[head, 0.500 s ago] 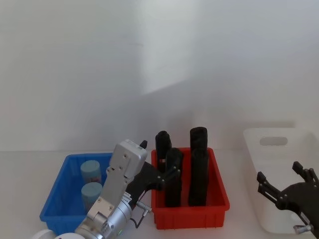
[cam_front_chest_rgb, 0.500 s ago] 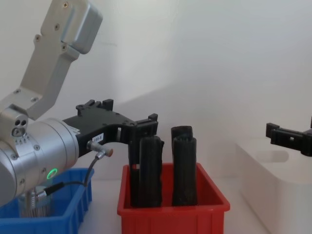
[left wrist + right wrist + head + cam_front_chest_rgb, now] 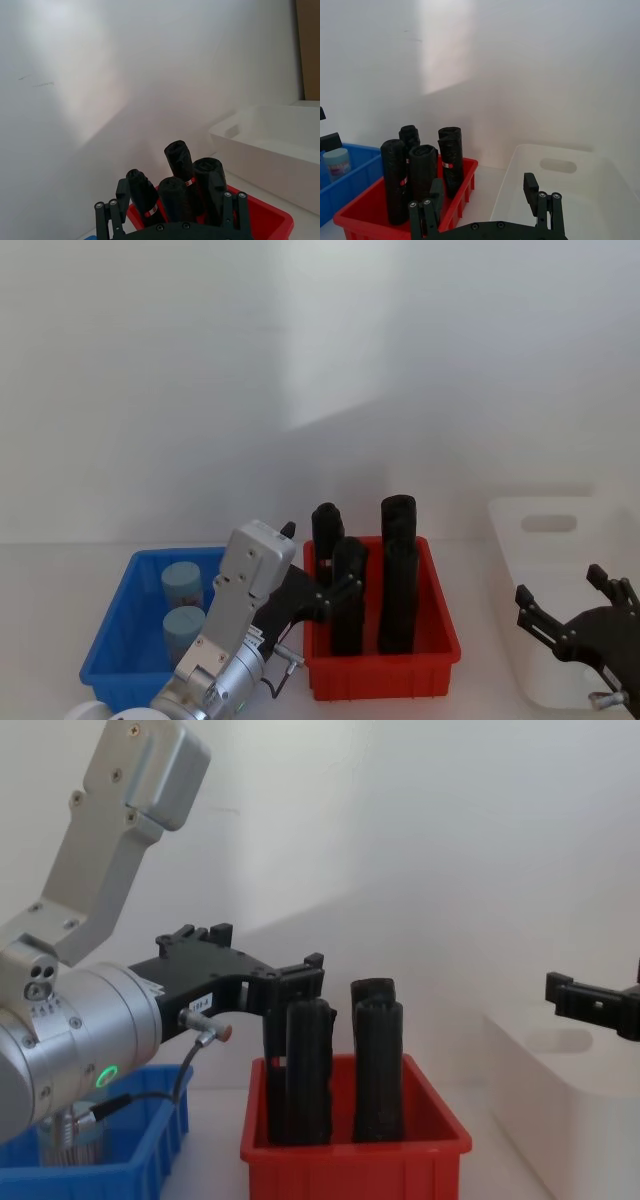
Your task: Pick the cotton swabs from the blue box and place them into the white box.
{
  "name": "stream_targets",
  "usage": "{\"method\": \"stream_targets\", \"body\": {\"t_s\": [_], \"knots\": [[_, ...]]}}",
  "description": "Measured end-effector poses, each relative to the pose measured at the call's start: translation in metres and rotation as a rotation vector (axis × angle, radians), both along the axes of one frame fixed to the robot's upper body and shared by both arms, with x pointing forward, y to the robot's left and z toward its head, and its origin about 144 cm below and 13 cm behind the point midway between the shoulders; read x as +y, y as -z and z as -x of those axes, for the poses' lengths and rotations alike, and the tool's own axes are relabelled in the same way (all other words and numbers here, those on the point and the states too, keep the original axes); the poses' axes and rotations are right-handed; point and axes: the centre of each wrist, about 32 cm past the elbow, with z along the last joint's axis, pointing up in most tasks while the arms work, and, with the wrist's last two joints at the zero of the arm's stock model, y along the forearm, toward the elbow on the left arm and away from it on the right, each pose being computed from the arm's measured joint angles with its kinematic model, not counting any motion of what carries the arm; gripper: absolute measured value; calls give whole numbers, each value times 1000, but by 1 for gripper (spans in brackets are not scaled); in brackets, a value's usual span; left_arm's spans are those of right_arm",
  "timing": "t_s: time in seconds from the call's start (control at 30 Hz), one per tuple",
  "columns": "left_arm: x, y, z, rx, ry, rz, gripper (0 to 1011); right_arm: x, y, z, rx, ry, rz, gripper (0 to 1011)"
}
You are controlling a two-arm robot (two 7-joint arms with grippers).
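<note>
Reaching for the cotton swabs (image 3: 183, 604) is a job for the left arm, by my reading, since both tubs stand in the blue box (image 3: 112, 640) on the robot's left, while the right gripper (image 3: 565, 590) hangs over the near part of the white box (image 3: 560, 540), well apart from them with the red bin (image 3: 440, 645) in between. The left gripper (image 3: 172, 207) is spread wide and holds nothing. In the head view it sits above the blue box's right wall and points forward and to the right over the red bin's left side, so the tubs lie to its left and lower down, beside the arm and not ahead of the fingers. Both tubs stand upright with caps up and their long axis vertical, one behind the other along the blue box's middle. The coming move would therefore seem to need a swing to the left and a descent from above. The right gripper is also spread wide and empty. By count there are two tubs of swabs in the blue box, none that I can see in the white box, and four black rolls (image 3: 398, 580) standing in the red bin.
</note>
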Motion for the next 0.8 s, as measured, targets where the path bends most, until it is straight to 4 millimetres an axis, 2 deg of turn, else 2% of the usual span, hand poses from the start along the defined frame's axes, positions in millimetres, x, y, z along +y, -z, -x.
{"method": "stream_targets", "body": {"t_s": [0.8], "knots": [[0, 0, 0, 0, 0, 0, 1000, 0, 0, 0, 0, 0, 0, 1001]]}}
